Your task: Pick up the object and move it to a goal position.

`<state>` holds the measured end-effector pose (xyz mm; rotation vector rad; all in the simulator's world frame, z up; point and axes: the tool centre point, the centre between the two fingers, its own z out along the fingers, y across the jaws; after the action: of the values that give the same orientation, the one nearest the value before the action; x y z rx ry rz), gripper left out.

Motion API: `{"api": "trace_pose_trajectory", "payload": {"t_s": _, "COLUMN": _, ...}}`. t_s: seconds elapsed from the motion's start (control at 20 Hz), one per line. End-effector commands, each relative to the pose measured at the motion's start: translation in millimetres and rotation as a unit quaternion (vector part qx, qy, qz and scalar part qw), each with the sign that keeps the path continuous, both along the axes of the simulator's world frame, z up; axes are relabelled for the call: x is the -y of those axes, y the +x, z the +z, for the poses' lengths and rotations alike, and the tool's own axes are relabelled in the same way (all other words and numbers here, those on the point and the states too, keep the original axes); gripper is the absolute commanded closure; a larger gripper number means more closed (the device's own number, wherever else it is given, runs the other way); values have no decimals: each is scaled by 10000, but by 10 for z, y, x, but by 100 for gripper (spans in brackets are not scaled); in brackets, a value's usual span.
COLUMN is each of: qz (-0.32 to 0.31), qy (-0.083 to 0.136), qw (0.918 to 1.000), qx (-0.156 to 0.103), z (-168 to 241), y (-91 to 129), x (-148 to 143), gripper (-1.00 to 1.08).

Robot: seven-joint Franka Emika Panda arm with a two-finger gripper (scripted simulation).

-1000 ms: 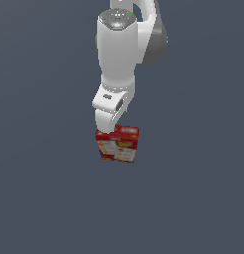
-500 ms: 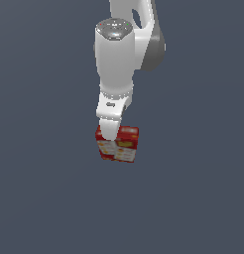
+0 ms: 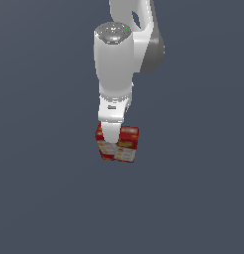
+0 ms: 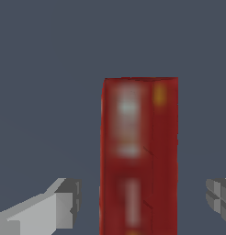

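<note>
- The red carton (image 4: pixel 138 156) stands on the bench (image 3: pixel 44 198), between the fingers of the gripper (image 4: pixel 143 202).
- Gripper spread wide, untouching.
- Carton likely light, stiff, smooth-faced; best pinched across its narrow sides.

Smooth, matt red card on the carton (image 3: pixel 118 144), with blurred printed label panels. Glossy white plastic on the arm (image 3: pixel 116 64); flat grey, matt fingers (image 4: pixel 59 206).

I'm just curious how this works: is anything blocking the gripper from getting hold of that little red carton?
Nothing visible is. In the wrist view the red carton stands between the open gripper, with bare gaps to the fingers on each side. The exterior view shows only the arm over the carton on a plain surface.
</note>
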<state>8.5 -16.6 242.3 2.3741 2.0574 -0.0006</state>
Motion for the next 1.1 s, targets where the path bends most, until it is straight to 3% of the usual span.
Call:
{"api": "trace_pose_trajectory", "payload": {"t_s": 0.0, "qz": 0, "qy": 0, "qw": 10000, "qx": 0, "z": 0, "y": 0, "x": 0, "gripper": -92}}
{"api": "trace_pose_trajectory", "payload": {"t_s": 0.9, "qz": 23, "qy": 2, "qw": 10000, "qx": 1, "z": -501, "y": 1, "x": -1, "gripper": -92}}
{"api": "trace_pose_trajectory", "payload": {"t_s": 0.95, "qz": 23, "qy": 2, "qw": 10000, "qx": 1, "z": -501, "y": 1, "x": -1, "gripper": 108}}
{"api": "trace_pose_trajectory", "payload": {"t_s": 1.05, "qz": 23, "qy": 2, "qw": 10000, "qx": 1, "z": -501, "y": 1, "x": -1, "gripper": 108}}
